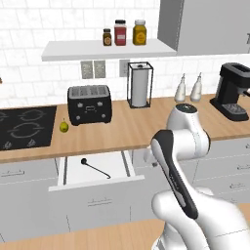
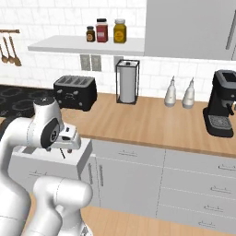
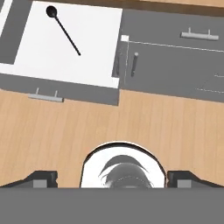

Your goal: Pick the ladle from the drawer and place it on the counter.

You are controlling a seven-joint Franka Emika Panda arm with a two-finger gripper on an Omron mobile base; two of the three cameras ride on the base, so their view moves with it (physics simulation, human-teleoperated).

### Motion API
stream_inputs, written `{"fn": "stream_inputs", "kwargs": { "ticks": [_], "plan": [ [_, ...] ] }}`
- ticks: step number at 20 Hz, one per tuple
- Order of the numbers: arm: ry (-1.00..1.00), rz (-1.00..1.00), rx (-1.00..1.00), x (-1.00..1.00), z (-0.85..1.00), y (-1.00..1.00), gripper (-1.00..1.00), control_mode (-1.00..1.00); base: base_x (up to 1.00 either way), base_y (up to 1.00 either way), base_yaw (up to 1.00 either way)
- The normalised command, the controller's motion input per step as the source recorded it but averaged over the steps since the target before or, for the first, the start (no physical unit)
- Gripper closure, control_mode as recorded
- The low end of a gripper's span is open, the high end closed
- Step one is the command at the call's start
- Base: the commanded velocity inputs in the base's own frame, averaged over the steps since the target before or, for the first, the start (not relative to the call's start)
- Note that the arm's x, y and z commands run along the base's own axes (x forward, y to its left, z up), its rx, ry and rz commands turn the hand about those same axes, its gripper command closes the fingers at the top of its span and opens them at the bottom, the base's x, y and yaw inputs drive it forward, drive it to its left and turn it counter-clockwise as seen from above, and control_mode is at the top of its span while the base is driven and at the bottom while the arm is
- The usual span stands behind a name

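Low in the hand view, the gripper [image 3: 112, 179] shows wide-spread fingertips holding nothing. Upper left there, the ladle [image 3: 63, 29] lies slantwise in the open drawer [image 3: 98, 65]; its thin handle could slip a misaligned pinch.

- The robot's white arm covers the left part of the wide white-lined drawer [image 2: 76, 159] in the right base view, leaving only a short piece of the thin black ladle [image 2: 62, 154] visible.
- The black coffee machine [image 1: 234, 93] is cut off by the left base view's right edge.
- The gripper's jaw spacing is wide.
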Motion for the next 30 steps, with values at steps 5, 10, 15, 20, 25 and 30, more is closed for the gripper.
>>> {"fn": "stream_inputs", "kwargs": {
  "ticks": [5,10,15,20,25,30],
  "plan": [
    [0.0,0.0,0.0,0.53,-0.43,0.79,-1.0,-1.0,0.0,0.0,0.0],
    [0.06,0.0,0.0,0.81,-0.33,0.66,-1.0,-1.0,0.0,0.0,0.0],
    [0.1,0.0,0.02,0.83,-0.29,0.65,-1.0,-1.0,0.0,0.0,0.0],
    [0.14,-0.01,0.01,0.89,-0.31,0.34,-1.0,-1.0,0.0,0.0,0.0],
    [0.08,-0.01,0.0,0.72,-0.36,0.09,-1.0,-1.0,0.0,0.0,0.0],
    [0.03,0.0,-0.02,0.34,-0.45,0.17,-1.0,-1.0,0.0,0.0,0.0]
  ]
}}
